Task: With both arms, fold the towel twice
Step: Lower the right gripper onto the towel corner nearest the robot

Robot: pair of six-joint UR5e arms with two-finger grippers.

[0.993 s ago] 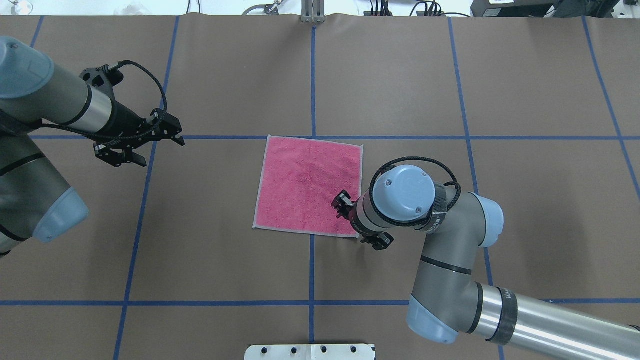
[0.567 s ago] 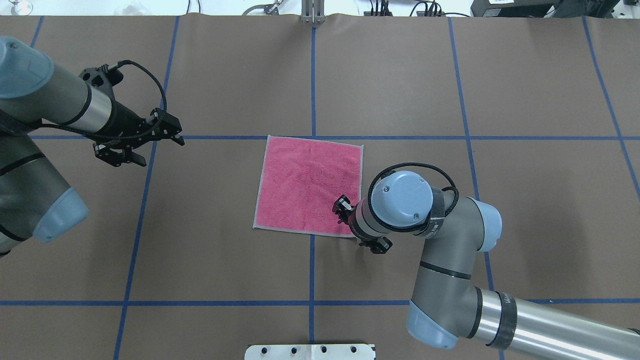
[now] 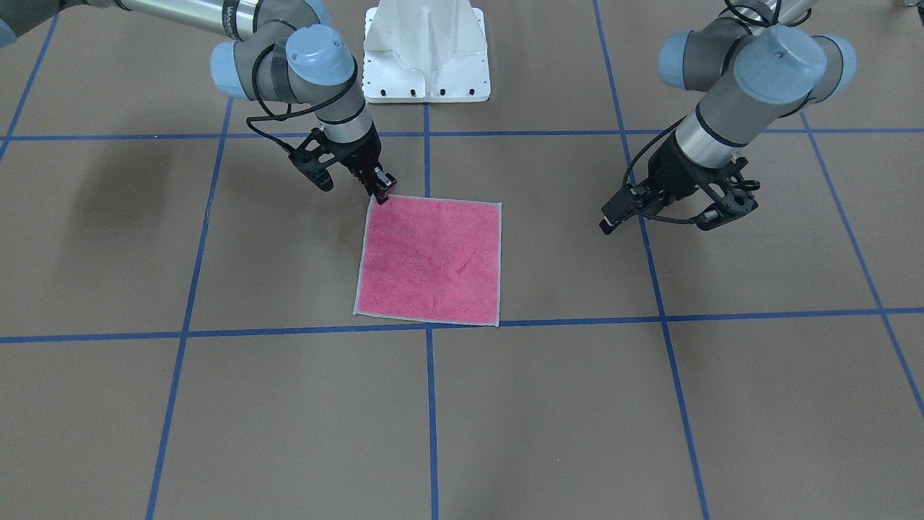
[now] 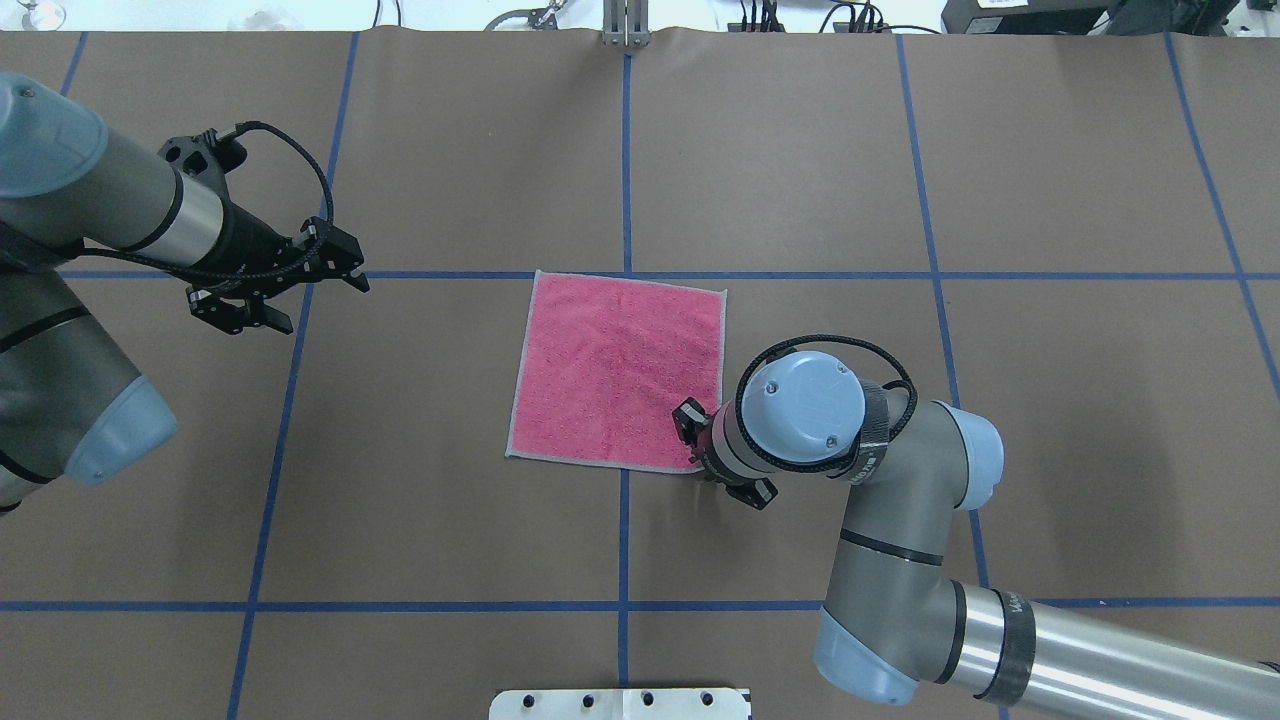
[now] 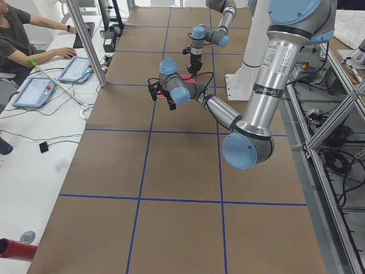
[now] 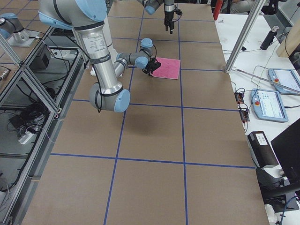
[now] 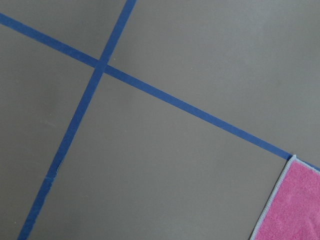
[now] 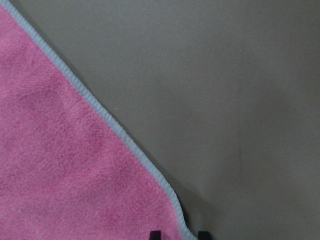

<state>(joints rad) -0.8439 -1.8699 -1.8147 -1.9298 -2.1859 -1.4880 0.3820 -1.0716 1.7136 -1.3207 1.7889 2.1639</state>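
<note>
The towel (image 4: pixel 615 365) lies flat and unfolded, pink face up, with its light grey edge on the brown table (image 4: pixel 450 500). My right gripper (image 3: pixel 382 193) is down at the towel's corner nearest the robot's base on the right. In the right wrist view its two black fingertips (image 8: pixel 155 234) stand close together on either side of that corner (image 8: pixel 182 227). From overhead the right wrist hides them. My left gripper (image 4: pixel 243 312) hangs open above bare table, well left of the towel (image 3: pixel 429 260). Its wrist view shows only a far towel corner (image 7: pixel 295 205).
Blue tape lines (image 4: pixel 625 150) divide the brown table into squares. The white pedestal base (image 3: pixel 426 50) stands at the robot's side of the table. A person (image 5: pixel 23 34) sits at a side desk with tablets, off the table's far edge.
My right wrist has dropped lower and shifted slightly toward the towel's near-right corner. The left arm and the towel have not moved.
</note>
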